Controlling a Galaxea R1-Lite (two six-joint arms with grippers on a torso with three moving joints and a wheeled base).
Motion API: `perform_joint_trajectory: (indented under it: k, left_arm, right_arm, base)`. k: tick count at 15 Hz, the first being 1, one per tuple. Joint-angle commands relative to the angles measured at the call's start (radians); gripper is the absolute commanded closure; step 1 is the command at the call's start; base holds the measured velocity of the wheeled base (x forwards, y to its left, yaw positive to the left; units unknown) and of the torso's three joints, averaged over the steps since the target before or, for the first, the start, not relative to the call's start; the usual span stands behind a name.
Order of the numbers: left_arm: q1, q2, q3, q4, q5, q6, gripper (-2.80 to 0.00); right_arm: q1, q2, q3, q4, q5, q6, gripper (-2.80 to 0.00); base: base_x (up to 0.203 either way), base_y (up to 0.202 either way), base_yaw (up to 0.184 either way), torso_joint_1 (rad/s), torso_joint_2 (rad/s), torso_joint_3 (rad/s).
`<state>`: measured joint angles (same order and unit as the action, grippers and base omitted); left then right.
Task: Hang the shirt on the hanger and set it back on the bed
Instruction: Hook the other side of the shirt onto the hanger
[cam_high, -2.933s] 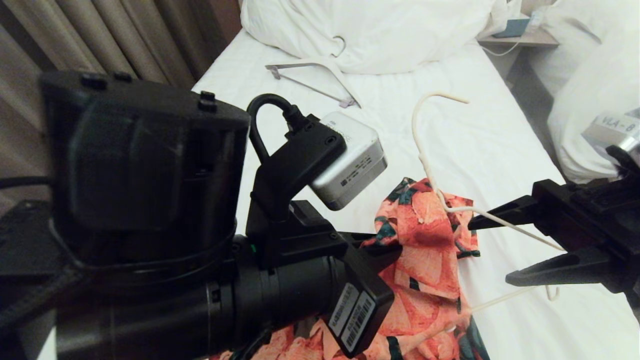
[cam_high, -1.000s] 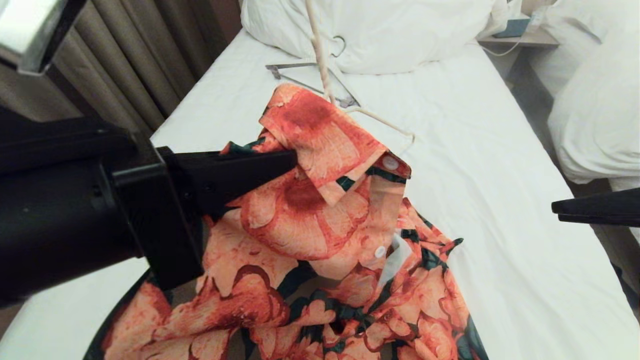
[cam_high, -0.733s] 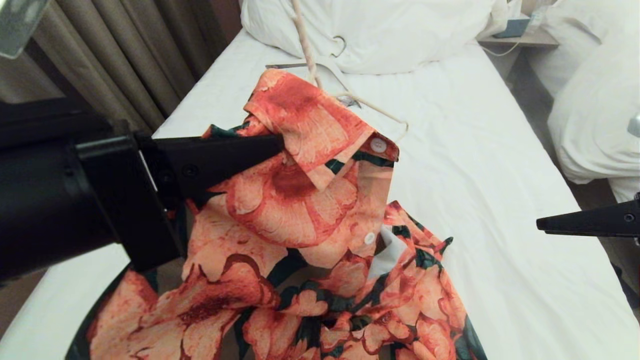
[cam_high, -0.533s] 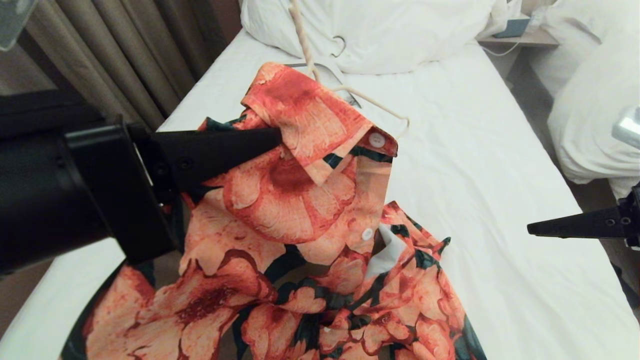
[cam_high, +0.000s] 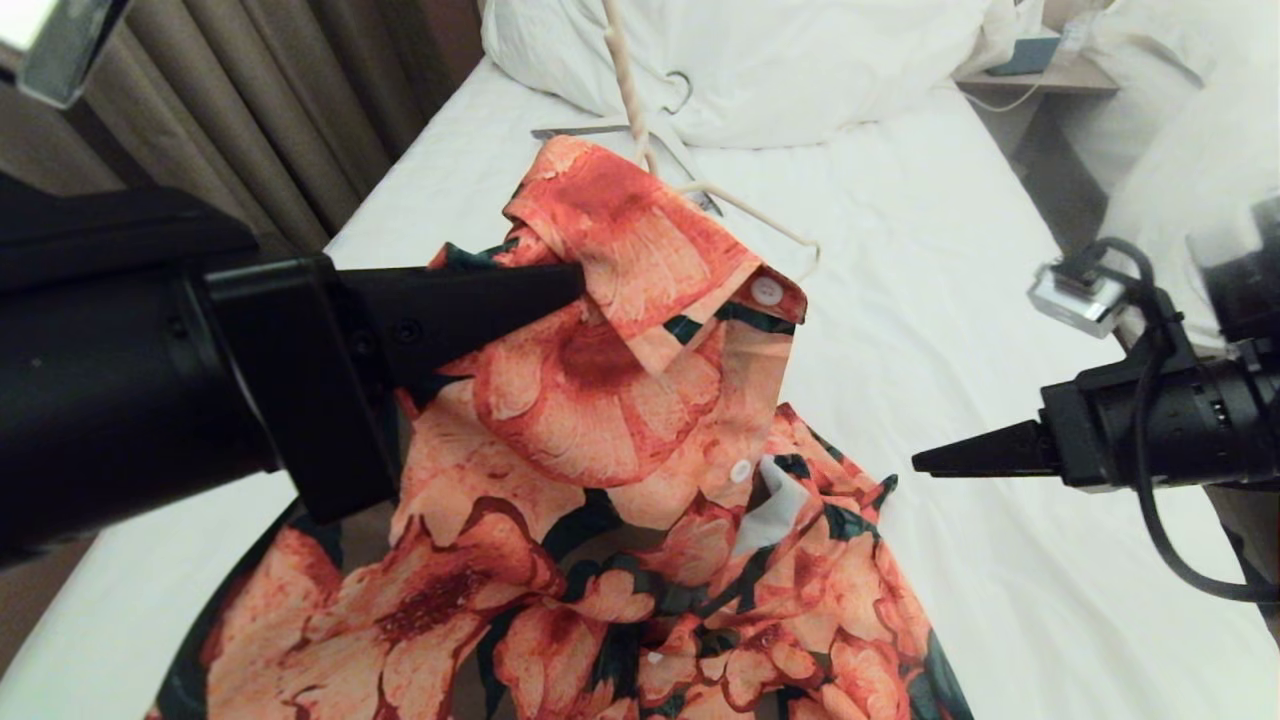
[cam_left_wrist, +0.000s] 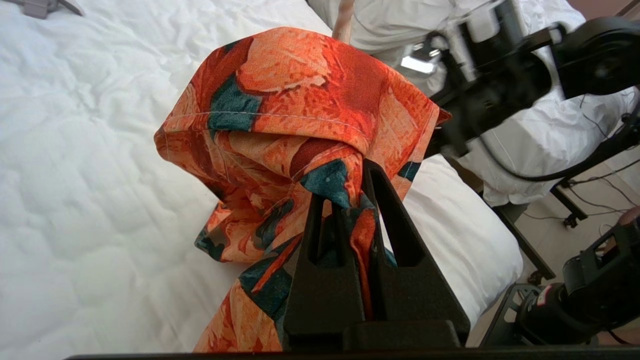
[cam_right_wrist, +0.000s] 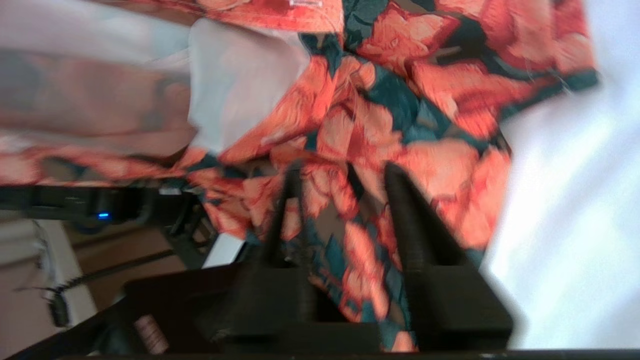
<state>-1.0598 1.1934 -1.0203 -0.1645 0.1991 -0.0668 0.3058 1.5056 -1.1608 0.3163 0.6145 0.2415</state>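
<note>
The shirt (cam_high: 590, 400), coral flowers on dark green, hangs lifted by its collar area, its lower part spread toward the bed's near end. My left gripper (cam_high: 575, 280) is shut on a fold of cloth just under the collar, seen close between the fingers in the left wrist view (cam_left_wrist: 347, 182). The thin cream hanger (cam_high: 760, 215) rises from under the collar; its neck goes up out of view and one bare arm sticks out to the right. My right gripper (cam_high: 925, 462) is open, level, a little short of the shirt's right edge; the shirt (cam_right_wrist: 400, 90) fills its wrist view.
The bed (cam_high: 950, 330) has a flat white sheet, with a big pillow (cam_high: 780, 60) at its head. A thicker hanger (cam_high: 560, 135) lies on the sheet in front of the pillow. Curtains (cam_high: 250, 110) stand on the left. A nightstand (cam_high: 1040, 75) and a second bed with a rumpled duvet (cam_high: 1170, 150) are on the right.
My right arm has swung in from the right edge toward the shirt's right side. The left gripper still holds the shirt up, swaying only slightly.
</note>
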Motion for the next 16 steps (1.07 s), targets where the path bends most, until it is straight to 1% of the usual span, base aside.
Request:
perform_joint_trajectory:
  k: [1, 3, 5, 7, 9, 11, 16]
  left_arm:
    - [0.0, 0.005, 0.0, -0.001, 0.002, -0.001, 0.0]
    - [0.001, 0.005, 0.0, -0.001, 0.003, -0.001, 0.0]
    - [0.003, 0.003, 0.0, -0.003, 0.003, -0.001, 0.0]
    - [0.015, 0.003, 0.0, -0.003, 0.002, -0.001, 0.0]
    - [0.015, 0.005, 0.0, -0.003, 0.0, -0.001, 0.0]
    - [0.015, 0.006, 0.002, -0.003, 0.0, -0.001, 0.0]
    - [0.015, 0.008, 0.002, -0.003, 0.0, -0.001, 0.0]
  right_arm:
    - [0.032, 0.066, 0.01, -0.042, -0.006, 0.002, -2.8]
    - [0.069, 0.105, 0.028, -0.158, -0.016, 0.005, -2.8]
    - [0.102, 0.16, 0.029, -0.245, -0.051, 0.013, -2.8]
    - [0.121, 0.214, 0.027, -0.339, -0.083, 0.012, -2.8]
    - [0.139, 0.254, 0.017, -0.407, -0.09, 0.006, -2.8]
    - [0.154, 0.257, 0.009, -0.413, -0.087, 0.0, -2.8]
    - [0.175, 0.277, -0.004, -0.41, -0.081, -0.066, -2.8]
  base:
    - [0.0, 0.0, 0.0, 0.0, 0.0, 0.0]
    - [0.0, 0.0, 0.0, 0.0, 0.0, 0.0]
    - [0.0, 0.0, 0.0, 0.0, 0.0, 0.0]
    - [0.0, 0.0, 0.0, 0.0, 0.0, 0.0]
    - [0.0, 0.0, 0.0, 0.0, 0.0, 0.0]
    - [0.0, 0.0, 0.0, 0.0, 0.0, 0.0]
    - [0.0, 0.0, 0.0, 0.0, 0.0, 0.0]
